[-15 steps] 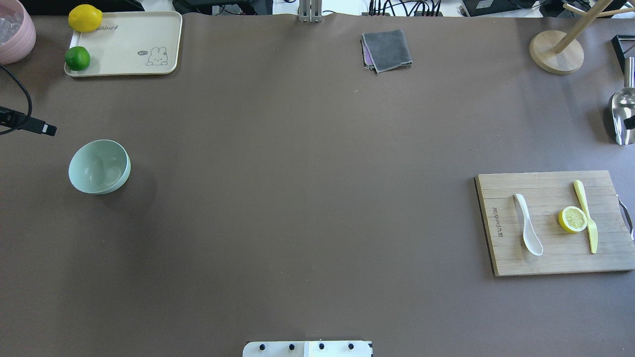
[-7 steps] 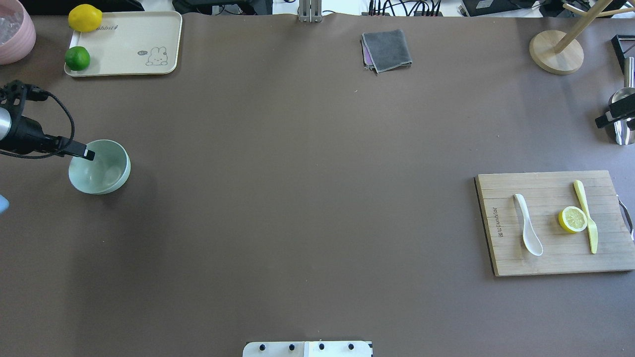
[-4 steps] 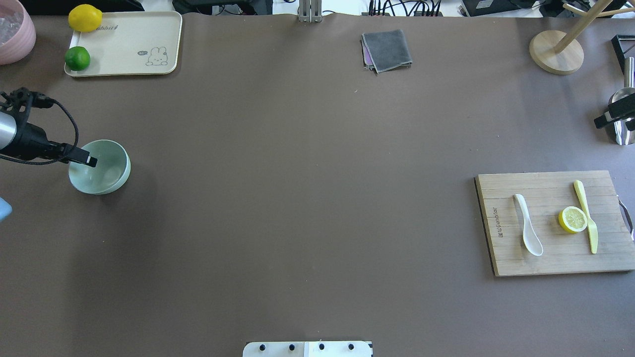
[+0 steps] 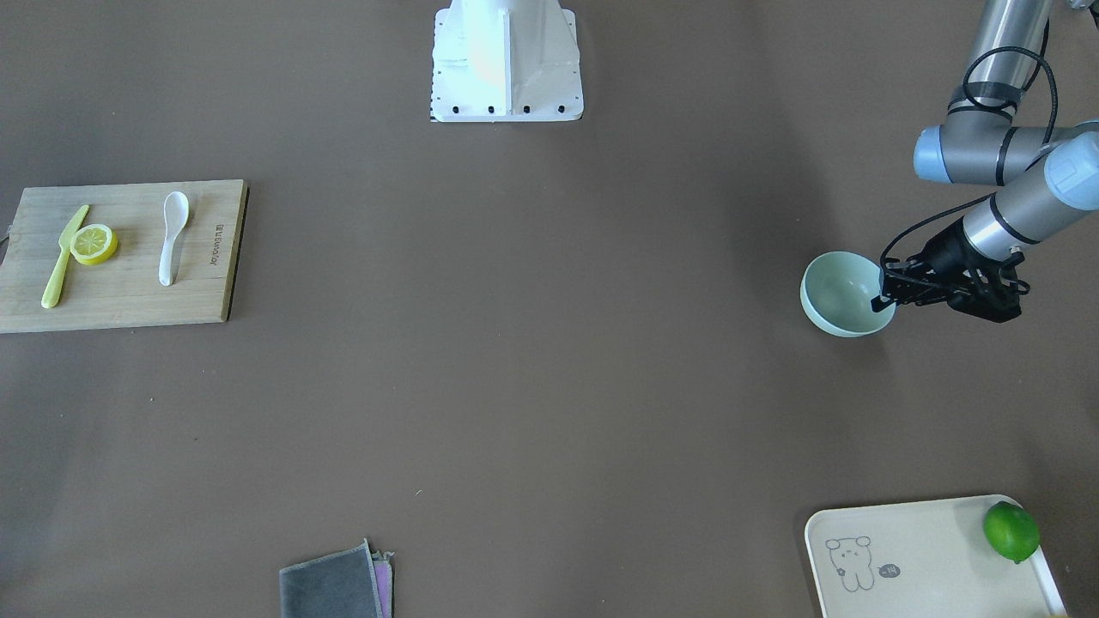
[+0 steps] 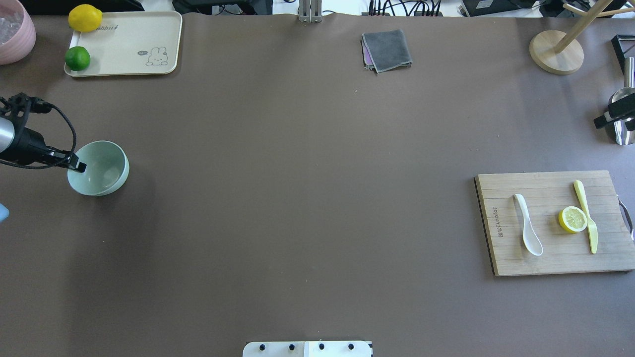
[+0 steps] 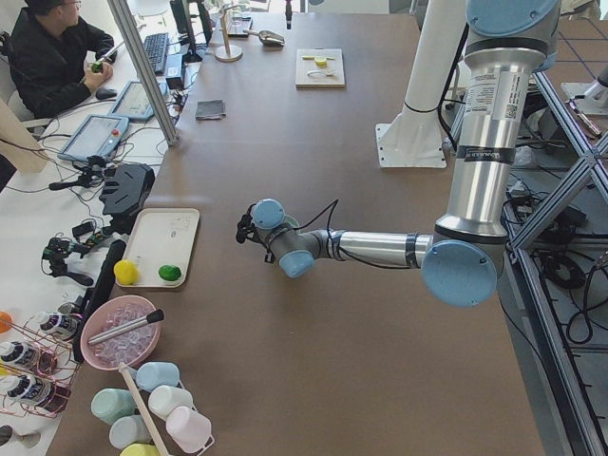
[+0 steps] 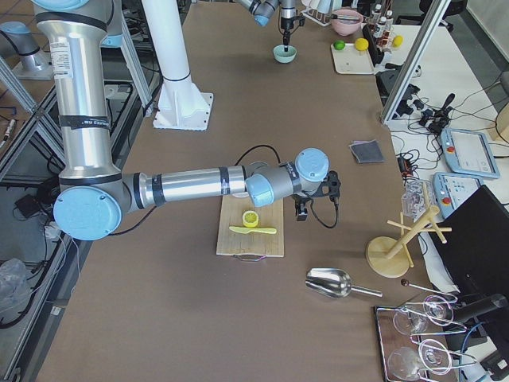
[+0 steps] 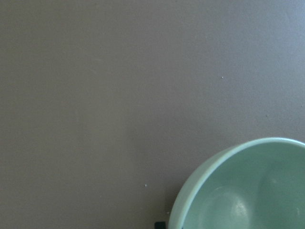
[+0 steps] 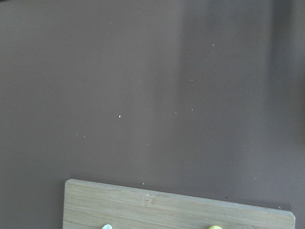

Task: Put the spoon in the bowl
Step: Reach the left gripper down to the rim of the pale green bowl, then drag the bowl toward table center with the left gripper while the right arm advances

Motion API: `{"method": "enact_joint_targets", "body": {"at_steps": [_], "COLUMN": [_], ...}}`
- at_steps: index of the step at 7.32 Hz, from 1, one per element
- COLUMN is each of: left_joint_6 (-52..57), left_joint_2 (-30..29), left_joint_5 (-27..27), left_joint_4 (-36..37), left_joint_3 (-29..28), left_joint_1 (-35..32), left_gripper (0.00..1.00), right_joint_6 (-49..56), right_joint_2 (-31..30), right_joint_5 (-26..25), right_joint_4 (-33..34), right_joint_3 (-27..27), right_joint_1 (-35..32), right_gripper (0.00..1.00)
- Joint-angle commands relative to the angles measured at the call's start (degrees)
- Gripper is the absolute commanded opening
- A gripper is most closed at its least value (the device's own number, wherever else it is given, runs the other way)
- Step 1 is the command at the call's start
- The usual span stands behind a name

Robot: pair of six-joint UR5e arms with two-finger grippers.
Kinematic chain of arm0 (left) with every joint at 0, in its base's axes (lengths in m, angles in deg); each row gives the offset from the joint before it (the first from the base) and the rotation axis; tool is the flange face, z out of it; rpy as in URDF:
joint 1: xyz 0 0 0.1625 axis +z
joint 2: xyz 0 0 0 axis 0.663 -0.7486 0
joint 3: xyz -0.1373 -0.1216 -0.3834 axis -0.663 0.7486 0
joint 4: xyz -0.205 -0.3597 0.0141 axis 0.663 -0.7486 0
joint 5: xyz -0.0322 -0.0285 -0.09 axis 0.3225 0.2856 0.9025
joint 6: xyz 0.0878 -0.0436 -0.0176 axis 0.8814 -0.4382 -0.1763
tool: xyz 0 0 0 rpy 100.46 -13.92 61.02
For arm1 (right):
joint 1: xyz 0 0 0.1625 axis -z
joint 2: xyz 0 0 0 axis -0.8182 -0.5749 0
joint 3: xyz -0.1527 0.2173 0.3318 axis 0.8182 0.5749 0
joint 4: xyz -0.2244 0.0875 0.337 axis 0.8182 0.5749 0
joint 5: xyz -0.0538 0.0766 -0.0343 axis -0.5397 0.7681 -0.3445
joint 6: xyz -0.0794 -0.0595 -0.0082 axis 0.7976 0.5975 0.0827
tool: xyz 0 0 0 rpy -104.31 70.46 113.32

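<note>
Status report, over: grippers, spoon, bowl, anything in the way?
Left gripper at bowl rim, grip unclear. Right gripper near cutting board, grip unclear. Spoon flat on that board, untouched. Lemon half beside it, apart.

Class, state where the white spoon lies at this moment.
In the overhead view the spoon lies on the wooden cutting board at the table's right side, just left of the lemon half.
</note>
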Motion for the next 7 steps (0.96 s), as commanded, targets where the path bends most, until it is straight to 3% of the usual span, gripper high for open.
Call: {"method": "enact_joint_targets", "body": {"at_steps": [1, 3, 4, 5, 7], "left_joint_6": [-10.97, -22.05, -26.28, -29.37, -34.48], "left_joint_2": [-3.44, -11.94, -16.25, -17.34, -22.42], "left_joint_5": [1.69, 1.08, 0.90, -3.63, -13.13], "left_joint_4": [1.61, 9.58, 11.89, 12.00, 16.10], "left_joint_3": [4.16, 8.38, 8.57, 8.84, 8.75], "left_joint_1": [-0.64, -0.02, 0.94, 4.08, 11.47], "left_gripper": [0.00, 0.00, 0.00, 0.00, 0.00], "right_joint_6": [-0.96, -7.18, -11.82, -16.22, -25.54], "right_joint_2": [0.36, 3.16, 3.87, 4.40, 3.53], "right_joint_5": [-0.14, -3.11, -8.09, -10.93, -11.57], "right_joint_4": [-0.23, -0.32, -0.32, -0.32, -0.32], "right_joint_3": [-1.68, -3.61, -6.06, -6.96, -7.58], "right_joint_1": [2.92, 7.58, 11.78, 15.04, 15.69], "right_gripper": [1.00, 1.00, 1.00, 1.00, 1.00]}}
